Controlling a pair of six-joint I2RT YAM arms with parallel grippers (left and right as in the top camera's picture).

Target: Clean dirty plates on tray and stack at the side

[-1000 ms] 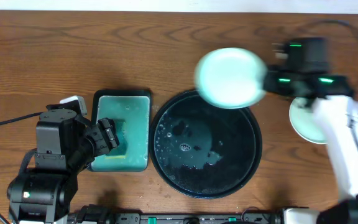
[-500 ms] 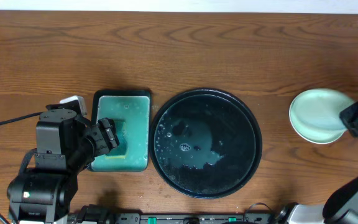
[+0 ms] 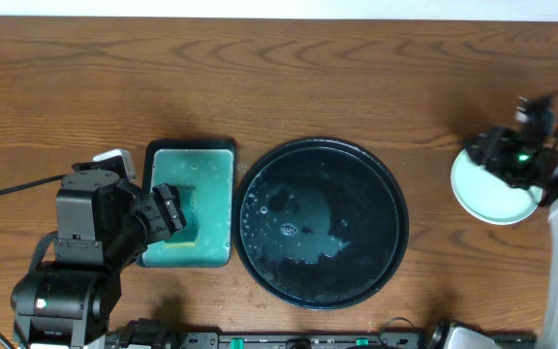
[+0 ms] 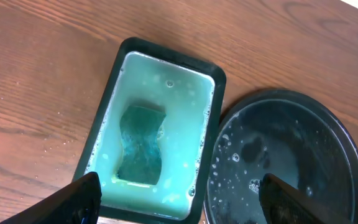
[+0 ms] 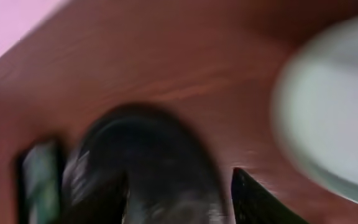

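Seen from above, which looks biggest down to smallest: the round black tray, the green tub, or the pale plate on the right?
Largest: the tray.
Next: the tub.
Smallest: the plate, though it is partly covered.

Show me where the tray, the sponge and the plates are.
tray [image 3: 356, 208], overhead view, on its wet black floor.
sponge [image 4: 142, 144], left wrist view, on its middle.
plates [image 3: 487, 199], overhead view, on the top plate's bare lower part.
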